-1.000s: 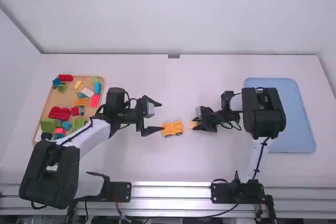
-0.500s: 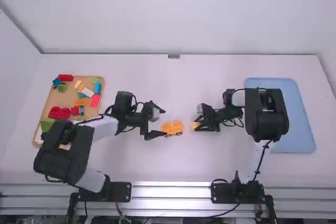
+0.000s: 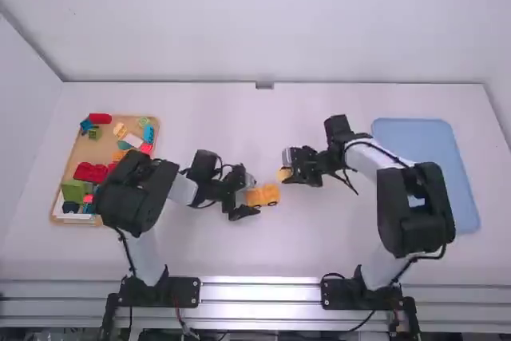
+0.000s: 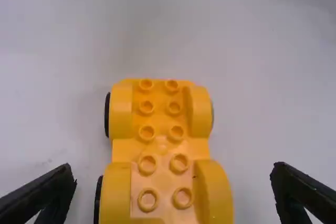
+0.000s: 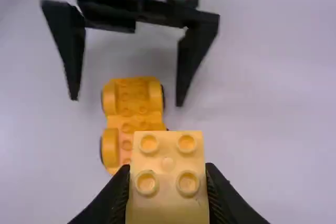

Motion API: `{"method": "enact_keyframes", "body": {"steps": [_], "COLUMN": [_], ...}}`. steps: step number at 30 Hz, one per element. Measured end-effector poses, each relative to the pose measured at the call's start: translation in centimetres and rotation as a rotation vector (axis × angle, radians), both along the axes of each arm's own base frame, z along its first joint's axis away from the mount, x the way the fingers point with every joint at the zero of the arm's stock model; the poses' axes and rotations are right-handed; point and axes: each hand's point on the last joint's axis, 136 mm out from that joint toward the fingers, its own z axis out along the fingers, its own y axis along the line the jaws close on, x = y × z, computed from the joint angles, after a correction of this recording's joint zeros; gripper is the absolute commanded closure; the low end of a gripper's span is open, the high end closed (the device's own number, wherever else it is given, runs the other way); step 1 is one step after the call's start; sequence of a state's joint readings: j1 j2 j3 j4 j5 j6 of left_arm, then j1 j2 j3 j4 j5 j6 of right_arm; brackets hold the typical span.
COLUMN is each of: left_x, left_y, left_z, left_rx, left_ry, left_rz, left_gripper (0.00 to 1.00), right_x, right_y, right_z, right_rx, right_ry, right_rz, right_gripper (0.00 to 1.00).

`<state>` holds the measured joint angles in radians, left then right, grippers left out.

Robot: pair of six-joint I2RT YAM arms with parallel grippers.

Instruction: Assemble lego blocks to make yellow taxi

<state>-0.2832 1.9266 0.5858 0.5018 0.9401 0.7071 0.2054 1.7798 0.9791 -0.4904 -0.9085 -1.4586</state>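
A pale yellow building block (image 5: 167,200), four studs showing, is gripped between the closed-in fingers of the right gripper (image 3: 291,168). In the high view, the block is held near the wheeled yellow car chassis (image 3: 263,196), beyond it and slightly to its right, and is not joined to it. The chassis is flanked by the widely parted fingers of the left gripper (image 3: 252,195), with a gap seen on each side in the left wrist view. Black wheels (image 4: 107,115) are fitted to the chassis, which is set studs up on the white table (image 3: 279,249).

Since the earlier frame, the block has been carried upward and a little leftward, and the left gripper has been brought in over the chassis, itself left in place. Assorted colored bricks (image 3: 90,172) are held in a wooden tray (image 3: 80,152) at left; a blue tray (image 3: 451,189) is placed at right.
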Motion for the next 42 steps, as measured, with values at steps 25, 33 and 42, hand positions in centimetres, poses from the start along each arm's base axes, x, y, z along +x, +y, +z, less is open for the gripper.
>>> {"method": "enact_keyframes", "body": {"steps": [25, 33, 42], "left_x": [-0.2, 0.4, 0.1], "left_y": [-0.5, -1.0, -1.1], "left_z": [-1.3, -1.3, -1.1], "left_rx": [0.073, 0.129, 0.138], "left_ry": [-0.135, -0.141, -0.189], "left_rz": [0.04, -0.092, -0.169], "left_gripper": [0.46, 0.54, 0.63], "right_x": [-1.8, -2.6, -3.2], "right_y": [2.2, 3.2, 3.4], "right_z": [-0.6, -1.9, -3.3], "right_rx": [0.006, 0.029, 0.048], "right_ry": [0.092, 0.092, 0.104], "right_rz": [-0.007, -0.021, -0.066], "right_gripper": [0.91, 0.91, 0.93]}}
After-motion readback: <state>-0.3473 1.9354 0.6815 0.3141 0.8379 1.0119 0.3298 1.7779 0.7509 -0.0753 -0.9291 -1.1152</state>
